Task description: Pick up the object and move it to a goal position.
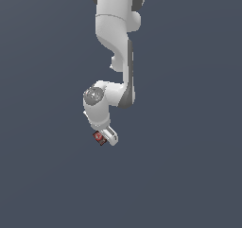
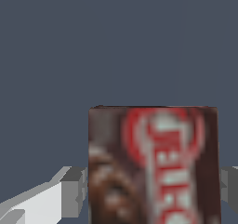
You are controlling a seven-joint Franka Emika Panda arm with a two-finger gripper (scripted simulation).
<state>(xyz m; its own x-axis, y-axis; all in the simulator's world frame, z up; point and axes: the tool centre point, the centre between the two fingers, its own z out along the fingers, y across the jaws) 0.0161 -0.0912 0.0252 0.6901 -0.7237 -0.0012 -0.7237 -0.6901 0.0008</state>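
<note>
Since the box (image 2: 153, 165) sits squarely between the two grey fingers (image 2: 73, 190) in the wrist view, I judge the pick-up not to be done yet: the claw (image 1: 105, 138) is open around it, one finger on each side. In the exterior view the box (image 1: 99, 137) shows as a small red-and-dark patch just below the centre of the frame, tucked against the end of the white arm (image 1: 116, 47) that hangs down from the top edge. How high it sits I cannot tell, since the grey background gives no shadow or surface line to judge height.

What remains, as I read it, is to close on the box, lift it and carry it to the goal. No goal marker shows in either view, so I cannot say which way that lies or how near it is.

Room to move looks generous. I see no walls, edges or other things anywhere around the claw, only uniform grey on every side of the frame.
</note>
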